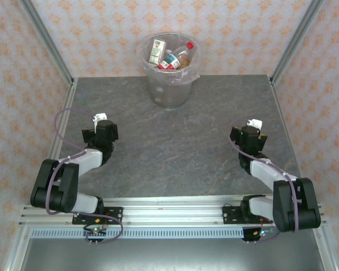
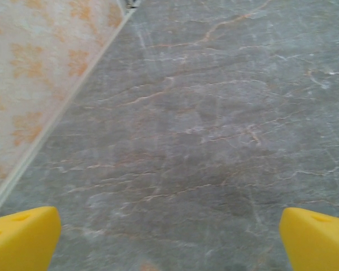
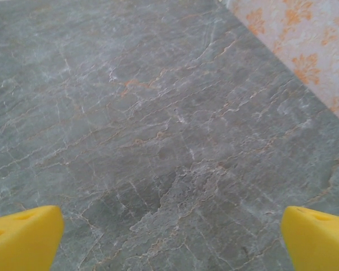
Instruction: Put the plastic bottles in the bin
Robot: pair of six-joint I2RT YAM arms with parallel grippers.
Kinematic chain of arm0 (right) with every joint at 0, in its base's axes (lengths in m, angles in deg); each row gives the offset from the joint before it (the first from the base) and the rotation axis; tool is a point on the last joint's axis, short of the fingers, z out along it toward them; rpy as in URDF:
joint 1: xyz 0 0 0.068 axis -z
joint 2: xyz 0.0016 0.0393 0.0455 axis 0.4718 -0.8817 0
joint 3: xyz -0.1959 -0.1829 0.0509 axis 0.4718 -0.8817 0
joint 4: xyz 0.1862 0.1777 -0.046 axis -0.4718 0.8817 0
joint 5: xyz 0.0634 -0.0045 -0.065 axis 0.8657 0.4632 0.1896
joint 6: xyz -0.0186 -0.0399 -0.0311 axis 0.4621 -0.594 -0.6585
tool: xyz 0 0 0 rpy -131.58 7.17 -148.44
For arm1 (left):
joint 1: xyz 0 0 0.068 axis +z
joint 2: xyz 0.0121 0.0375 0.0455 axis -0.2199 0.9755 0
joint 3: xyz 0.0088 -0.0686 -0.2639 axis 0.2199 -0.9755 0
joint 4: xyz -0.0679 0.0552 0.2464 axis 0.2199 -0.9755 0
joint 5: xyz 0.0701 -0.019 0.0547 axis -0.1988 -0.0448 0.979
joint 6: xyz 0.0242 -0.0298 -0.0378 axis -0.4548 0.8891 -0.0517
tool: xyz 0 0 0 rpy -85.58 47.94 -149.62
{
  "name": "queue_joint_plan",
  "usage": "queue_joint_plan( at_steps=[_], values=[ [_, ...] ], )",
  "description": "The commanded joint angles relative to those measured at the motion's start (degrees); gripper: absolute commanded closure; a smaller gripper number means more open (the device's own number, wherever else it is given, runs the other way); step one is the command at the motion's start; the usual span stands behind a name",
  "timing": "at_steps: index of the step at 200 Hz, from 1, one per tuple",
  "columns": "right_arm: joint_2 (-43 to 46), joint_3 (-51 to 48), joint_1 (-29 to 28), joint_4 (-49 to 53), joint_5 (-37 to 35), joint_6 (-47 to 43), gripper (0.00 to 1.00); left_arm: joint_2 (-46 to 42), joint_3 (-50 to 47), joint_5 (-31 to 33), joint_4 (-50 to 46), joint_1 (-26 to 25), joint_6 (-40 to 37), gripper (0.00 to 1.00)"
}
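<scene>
Left gripper (image 2: 169,248) and right gripper (image 3: 170,243) are gaping wide, holding nothing, while bottles (image 1: 172,57) are sitting high in the bin (image 1: 168,93), where a knock could be spilling one.

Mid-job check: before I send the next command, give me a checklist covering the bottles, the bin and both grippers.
1. All bottles in sight lie inside the bin: ok.
2. The bin stands upright at the far edge of the table: ok.
3. The left gripper is open, nothing between its fingers: ok.
4. The right gripper is open, nothing between its fingers: ok.
5. Number of bottles in the bin: cannot tell, they overlap.
</scene>
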Motion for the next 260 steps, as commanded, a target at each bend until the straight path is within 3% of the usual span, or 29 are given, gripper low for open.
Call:
queue_joint_plan(
  at_steps=[1,22,46,52,79,132,162,170,260],
  values=[
    [-1.76,1.05,0.47,-4.92,2.51,-1.79,0.01,2.17,-1.89,-6.47,13.35,0.71,-0.74,0.00],
    [-3.11,0.70,0.64,-7.07,4.15,-2.58,0.01,4.16,-9.44,-9.48,28.43,0.80,-2.41,0.00],
    [-3.14,-0.57,0.80,-10.59,6.07,-3.87,0.01,4.01,-6.00,-2.64,21.22,0.70,0.78,0.00],
    [-3.14,-1.40,0.82,-12.69,6.97,-4.06,0.01,4.38,-6.64,-1.69,23.35,0.66,0.73,0.00],
    [-4.66,-4.87,0.91,-23.80,9.81,-3.43,0.01,4.04,-6.27,-1.50,21.84,0.54,1.20,0.00],
    [-17.19,-8.14,1.29,-42.09,8.90,-3.44,0.01,4.23,-6.46,-1.41,22.60,0.58,0.95,0.00],
    [-18.16,1.82,2.15,-23.99,6.93,-1.00,0.01,4.16,-6.43,-1.50,22.52,0.56,1.06,0.00],
    [-17.49,0.91,3.87,-24.99,9.78,-0.16,0.01,4.15,-6.47,-1.50,22.52,0.56,1.00,0.00],
    [-17.38,0.55,3.90,-25.63,10.30,-0.58,0.01,4.24,-6.37,-1.67,22.34,0.58,0.94,0.00]
  ],
)
